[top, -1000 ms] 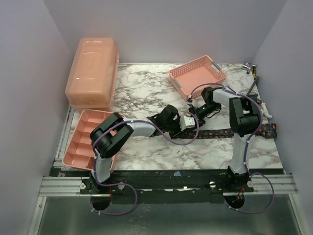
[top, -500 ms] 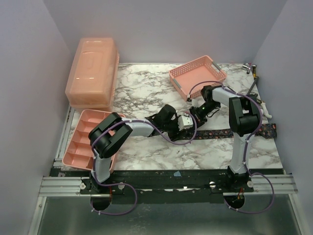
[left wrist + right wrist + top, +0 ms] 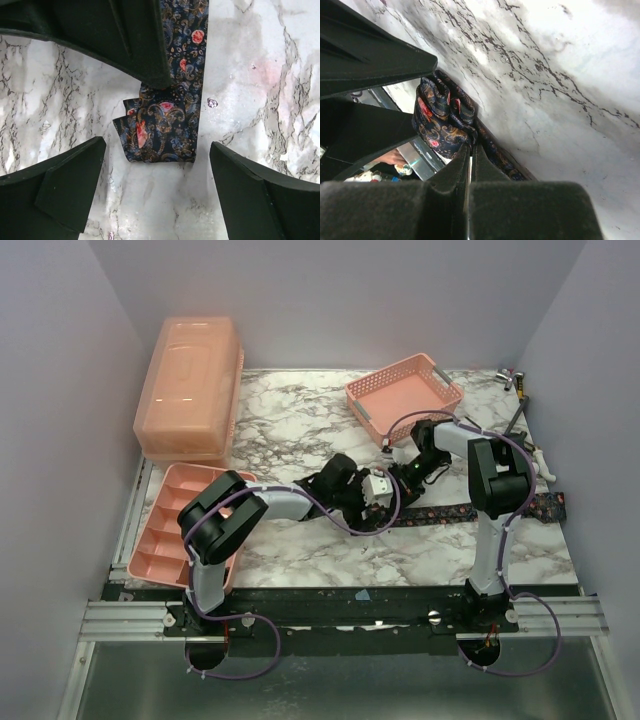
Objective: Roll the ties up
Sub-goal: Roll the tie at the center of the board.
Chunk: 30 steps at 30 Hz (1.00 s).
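Tie, its end loosely folded over a turn or two, sits squarely between the wide-apart fingers of the left gripper, with the right gripper pressed shut just beyond it, perhaps pinning the strip, though I can't be sure. I'd have the left close across the fold's whole width, edges aligned, then roll it toward the right's tips.

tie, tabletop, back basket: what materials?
Tie: soft woven cloth, slightly silky sheen, it folds and creases; fibre unclear. Tabletop: glossy white marble pattern with grey veins; stone or laminate, can't tell. Basket: likely pink plastic, moulded lattice walls.
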Each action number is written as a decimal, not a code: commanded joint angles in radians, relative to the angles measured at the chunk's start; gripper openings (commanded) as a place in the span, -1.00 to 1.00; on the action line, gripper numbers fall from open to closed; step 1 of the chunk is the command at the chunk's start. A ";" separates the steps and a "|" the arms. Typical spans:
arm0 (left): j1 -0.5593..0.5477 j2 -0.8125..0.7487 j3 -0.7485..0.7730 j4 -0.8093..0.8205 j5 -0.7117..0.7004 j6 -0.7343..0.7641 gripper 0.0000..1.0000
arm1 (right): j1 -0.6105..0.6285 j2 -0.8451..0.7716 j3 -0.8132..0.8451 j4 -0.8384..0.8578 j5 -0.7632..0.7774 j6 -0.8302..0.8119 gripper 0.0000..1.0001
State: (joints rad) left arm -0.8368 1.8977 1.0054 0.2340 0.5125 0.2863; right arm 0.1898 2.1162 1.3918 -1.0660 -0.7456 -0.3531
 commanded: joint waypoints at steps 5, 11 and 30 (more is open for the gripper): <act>0.004 0.019 0.040 0.001 -0.005 -0.038 0.83 | 0.011 -0.052 -0.010 0.000 -0.039 -0.011 -0.99; 0.001 0.056 0.059 -0.053 0.072 0.027 0.66 | 0.013 -0.072 0.014 -0.017 -0.065 0.001 -0.99; -0.003 0.028 0.002 -0.040 0.145 0.149 -0.09 | 0.020 -0.100 -0.008 -0.019 -0.081 0.021 -0.99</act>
State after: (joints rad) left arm -0.8333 1.9411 1.0336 0.2031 0.6121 0.4015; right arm 0.2066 2.0518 1.3991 -1.0790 -0.8024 -0.3401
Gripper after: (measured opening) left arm 0.412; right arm 0.010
